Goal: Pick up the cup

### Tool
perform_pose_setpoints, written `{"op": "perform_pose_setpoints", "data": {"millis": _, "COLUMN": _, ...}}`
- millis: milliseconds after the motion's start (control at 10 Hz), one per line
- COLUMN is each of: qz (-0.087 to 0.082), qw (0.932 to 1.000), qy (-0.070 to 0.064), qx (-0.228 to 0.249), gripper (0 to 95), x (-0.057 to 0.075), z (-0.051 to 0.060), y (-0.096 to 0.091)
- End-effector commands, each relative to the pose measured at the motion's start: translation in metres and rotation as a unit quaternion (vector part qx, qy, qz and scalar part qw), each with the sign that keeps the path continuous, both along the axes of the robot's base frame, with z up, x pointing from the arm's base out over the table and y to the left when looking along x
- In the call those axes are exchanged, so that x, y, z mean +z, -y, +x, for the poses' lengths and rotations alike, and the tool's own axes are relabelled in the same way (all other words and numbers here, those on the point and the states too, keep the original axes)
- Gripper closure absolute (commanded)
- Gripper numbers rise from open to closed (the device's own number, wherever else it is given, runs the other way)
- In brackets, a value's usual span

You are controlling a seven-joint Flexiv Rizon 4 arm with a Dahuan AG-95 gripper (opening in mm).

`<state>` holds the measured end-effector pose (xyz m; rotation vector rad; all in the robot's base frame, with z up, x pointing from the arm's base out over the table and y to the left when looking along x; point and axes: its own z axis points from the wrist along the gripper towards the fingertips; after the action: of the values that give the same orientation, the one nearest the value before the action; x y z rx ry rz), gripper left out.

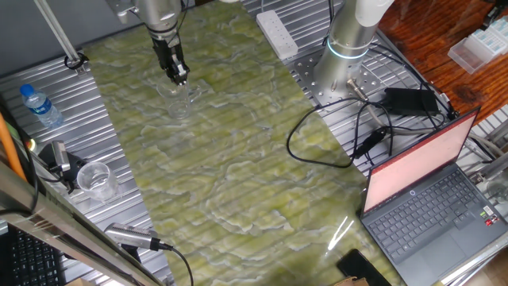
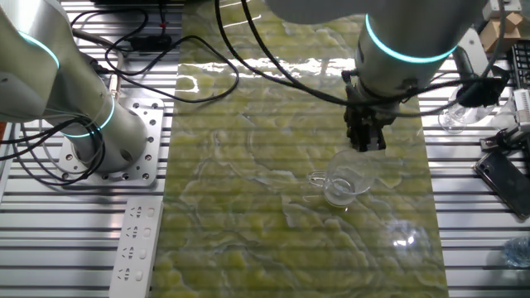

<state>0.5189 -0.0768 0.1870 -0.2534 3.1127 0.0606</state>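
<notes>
- Claw [image 2: 368,142] hangs just above the cup [image 2: 341,184], at its far rim side in the other fixed view; in one fixed view the claw [image 1: 178,75] sits right over the cup [image 1: 178,99].
- Fingers look close together, only a narrow gap at most; cannot tell for sure whether they are apart or closed. Nothing is held between them.
- Cup stands upright on the green mat [image 1: 238,159] of the table [image 2: 464,240], faint outline, handle-like loop on its left side in the other fixed view.
- Risk: if the fingers are as narrow as they look, descending would hit the rim instead of straddling the wall, and could tip or crush the thin plastic.
- Risk: claw looks offset from cup centre; one finger may land on the rim and shove the cup sideways across the mat.
- Risk: light clear plastic likely slips or pops out if squeezed near the tapered top; too hard a squeeze could deform it.
- Risk: cup is barely visible against the mat, so depth is easy to misjudge; closing too high would catch air.
- Second cup [image 1: 95,179] and bottle [image 1: 40,105] stand well apart on the metal edge, so wrong-object mixup looks unlikely.
- Cables [image 1: 349,139] lie well away from the cup, no snag likely.
</notes>
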Motion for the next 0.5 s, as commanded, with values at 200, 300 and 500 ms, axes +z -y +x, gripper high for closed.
{"op": "perform_pose_setpoints", "data": {"millis": 200, "qz": -0.014, "qw": 0.9992, "qy": 0.004, "qx": 0.038, "gripper": 38.0, "x": 0.0003, "z": -0.0018, "y": 0.0004}}
{"op": "perform_pose_setpoints", "data": {"millis": 300, "qz": -0.018, "qw": 0.9985, "qy": 0.007, "qx": 0.051, "gripper": 38.0, "x": 0.0004, "z": -0.0018, "y": 0.0005}}
{"op": "perform_pose_setpoints", "data": {"millis": 500, "qz": -0.021, "qw": 0.9986, "qy": 0.008, "qx": 0.048, "gripper": 0.0, "x": 0.0005, "z": -0.0021, "y": 0.0005}}
